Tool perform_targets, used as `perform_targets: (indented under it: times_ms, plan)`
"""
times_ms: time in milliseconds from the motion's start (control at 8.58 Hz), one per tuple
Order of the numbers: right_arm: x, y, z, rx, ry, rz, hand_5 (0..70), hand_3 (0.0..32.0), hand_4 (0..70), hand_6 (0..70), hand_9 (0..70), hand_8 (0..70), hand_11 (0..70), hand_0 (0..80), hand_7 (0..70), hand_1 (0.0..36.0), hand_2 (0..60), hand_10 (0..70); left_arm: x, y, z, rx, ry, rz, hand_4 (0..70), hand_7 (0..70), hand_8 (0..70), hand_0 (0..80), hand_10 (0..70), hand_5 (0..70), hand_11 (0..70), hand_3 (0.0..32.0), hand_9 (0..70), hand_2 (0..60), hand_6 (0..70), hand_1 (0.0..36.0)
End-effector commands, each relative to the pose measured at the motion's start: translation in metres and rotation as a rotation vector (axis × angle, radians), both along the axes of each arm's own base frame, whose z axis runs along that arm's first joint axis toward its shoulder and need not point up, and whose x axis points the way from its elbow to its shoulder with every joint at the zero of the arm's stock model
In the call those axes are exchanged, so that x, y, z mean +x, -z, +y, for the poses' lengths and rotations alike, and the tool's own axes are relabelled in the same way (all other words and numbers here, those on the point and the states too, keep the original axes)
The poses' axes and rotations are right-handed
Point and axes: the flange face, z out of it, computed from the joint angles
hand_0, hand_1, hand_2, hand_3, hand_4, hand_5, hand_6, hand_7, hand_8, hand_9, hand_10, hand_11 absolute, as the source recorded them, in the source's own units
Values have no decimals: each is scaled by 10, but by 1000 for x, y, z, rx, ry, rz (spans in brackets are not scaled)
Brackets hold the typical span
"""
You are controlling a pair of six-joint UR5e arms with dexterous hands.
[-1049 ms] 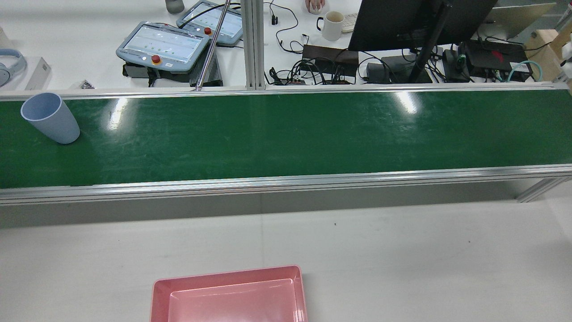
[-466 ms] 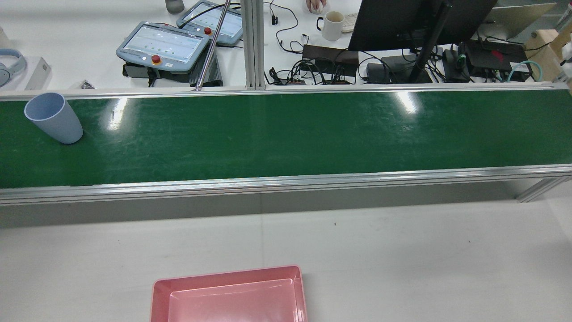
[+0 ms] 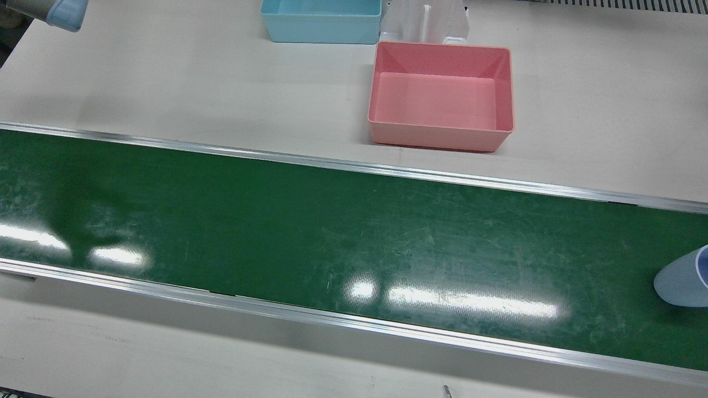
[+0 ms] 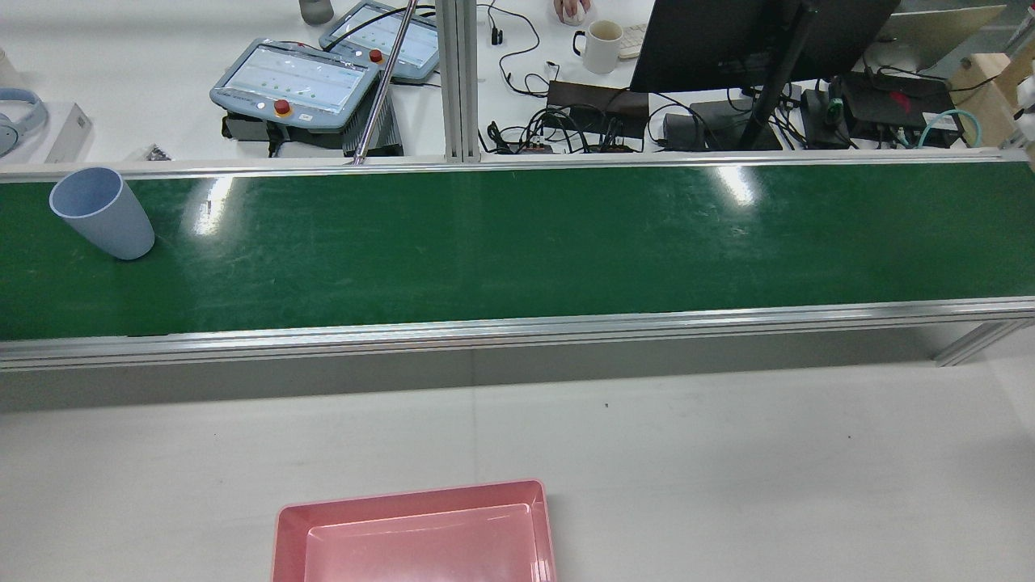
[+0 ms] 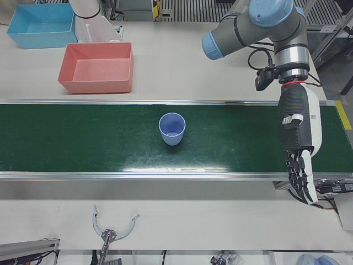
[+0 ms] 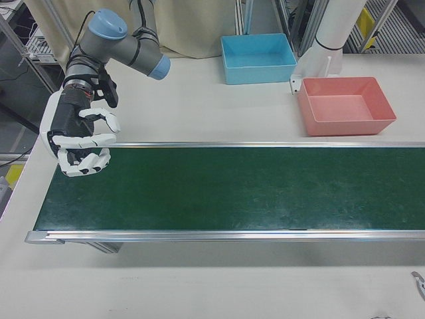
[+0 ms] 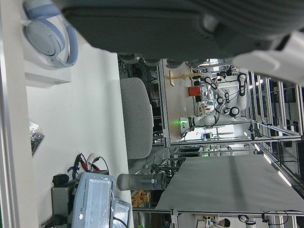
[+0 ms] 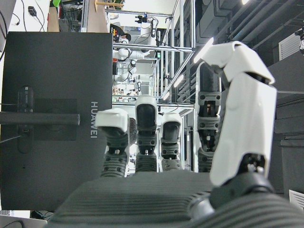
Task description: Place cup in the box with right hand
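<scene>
Cup: pale blue plastic cup (image 5: pixel 172 128) stands upright on the green conveyor belt (image 5: pixel 83 138), open mouth up, nothing visible inside. In rear view it sits at far left end of belt (image 4: pixel 102 213), toward the far rail. In front view much of it shows, cut off by right border (image 3: pixel 686 279).
Pink box: shallow pink rectangular plastic box (image 3: pixel 441 95) on the white tabletop (image 3: pixel 166 83), robot's side of belt, apart from the near rail; holds nothing. Also seen in right-front view (image 6: pixel 345 105) & left-front view (image 5: pixel 96 67).
Blue box: light blue rectangular plastic bin (image 6: pixel 258 58) just behind & beside pink box, close to it; interior bare as far as visible.
Cup vs box: well apart; cup on belt, none of it in the pink box.
Right hand: white-and-black many-fingered right hand (image 6: pixel 80 143) hangs over the belt's end in right-front view, palm side toward the belt, fingers curled partway w/ gaps between, thumb apart; holds nothing. Right hand view shows fingers spread, thumb off to one side, a black monitor back beyond.
Left hand: left hand (image 5: pixel 298 149) points down past the belt's near rail in left-front view, fingers straight & loosely together, nothing in it. Well apart from cup.
Left hand view: palm underside across the top, mostly the lab beyond; fingers barely show.
</scene>
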Motion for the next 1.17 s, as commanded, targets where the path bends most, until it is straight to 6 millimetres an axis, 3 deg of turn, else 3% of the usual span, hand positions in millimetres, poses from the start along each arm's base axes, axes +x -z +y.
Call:
perform_targets:
  times_ms: [0, 350, 1049]
  plan:
    - [0, 1, -1, 1, 0, -2, 131, 0, 638, 244, 606, 416, 700, 560, 700, 232, 343, 522, 0, 0, 0, 0, 0, -1, 0, 0, 0, 0, 0, 0, 0, 0, 0, 0, 0, 0]
    - [1, 0, 1, 0, -1, -1, 126, 0, 588, 223, 563, 389, 686, 558, 700, 231, 332, 482, 0, 0, 0, 0, 0, -1, 0, 0, 0, 0, 0, 0, 0, 0, 0, 0, 0, 0]
    - [1, 1, 1, 3, -1, -3, 125, 0, 587, 222, 562, 388, 685, 556, 700, 231, 334, 481, 0, 0, 0, 0, 0, -1, 0, 0, 0, 0, 0, 0, 0, 0, 0, 0, 0, 0]
